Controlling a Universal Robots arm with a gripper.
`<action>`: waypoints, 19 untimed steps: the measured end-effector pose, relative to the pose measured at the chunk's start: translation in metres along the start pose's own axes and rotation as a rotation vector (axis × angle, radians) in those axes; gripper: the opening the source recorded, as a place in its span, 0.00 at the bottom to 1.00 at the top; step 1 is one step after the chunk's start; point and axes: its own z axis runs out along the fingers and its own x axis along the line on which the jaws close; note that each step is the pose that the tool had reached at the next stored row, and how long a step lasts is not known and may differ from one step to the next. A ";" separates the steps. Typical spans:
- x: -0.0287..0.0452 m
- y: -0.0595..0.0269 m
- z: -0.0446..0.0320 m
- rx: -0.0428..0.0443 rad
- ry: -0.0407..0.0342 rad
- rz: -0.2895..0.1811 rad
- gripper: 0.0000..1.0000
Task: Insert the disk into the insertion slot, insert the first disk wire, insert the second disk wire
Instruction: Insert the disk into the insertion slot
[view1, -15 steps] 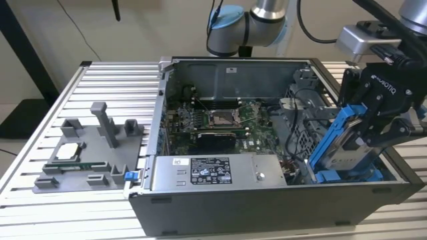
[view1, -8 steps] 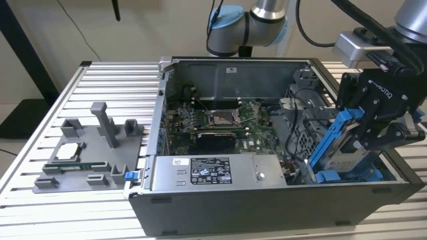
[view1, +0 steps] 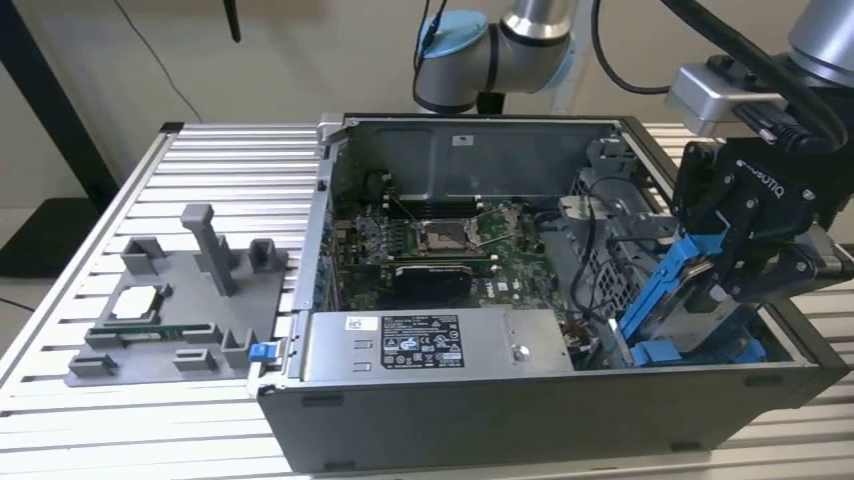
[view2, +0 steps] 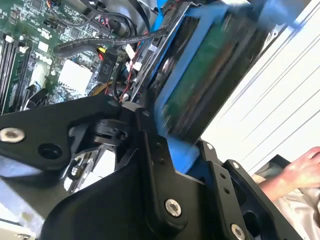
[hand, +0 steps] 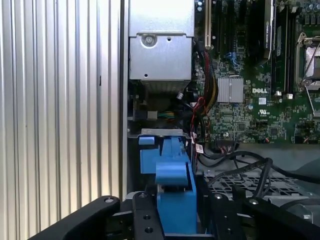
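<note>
My gripper (view1: 727, 285) is shut on the disk (view1: 674, 295), a drive clipped in a bright blue carrier. The disk hangs steeply tilted over the case's corner at the exterior view's right. Its lower end reaches down into the insertion slot (view1: 707, 340) of the grey drive cage. In the second wrist view, the disk (view2: 200, 85) shows its green board side between the black fingers (view2: 150, 150). In the first wrist view, the blue carrier (hand: 172, 200) sits between both pads. Black and coloured cables (hand: 235, 162) lie beside the cage; which are the disk wires I cannot tell.
The open computer case (view1: 534, 410) lies on a slatted aluminium table (view1: 147, 420). A silver box with a sticker (view1: 427, 345) fills its front, with the motherboard (view1: 427, 240) behind. A grey fixture (view1: 174, 300) stands on the exterior view's left. A person's hand (view2: 300, 167) is nearby.
</note>
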 end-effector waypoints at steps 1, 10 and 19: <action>0.0000 0.0000 0.0001 0.0000 -0.0001 0.000 1.00; 0.0000 0.0001 -0.0022 0.0000 -0.0025 0.000 1.00; -0.0023 0.0022 -0.0024 0.0093 -0.1011 -0.002 1.00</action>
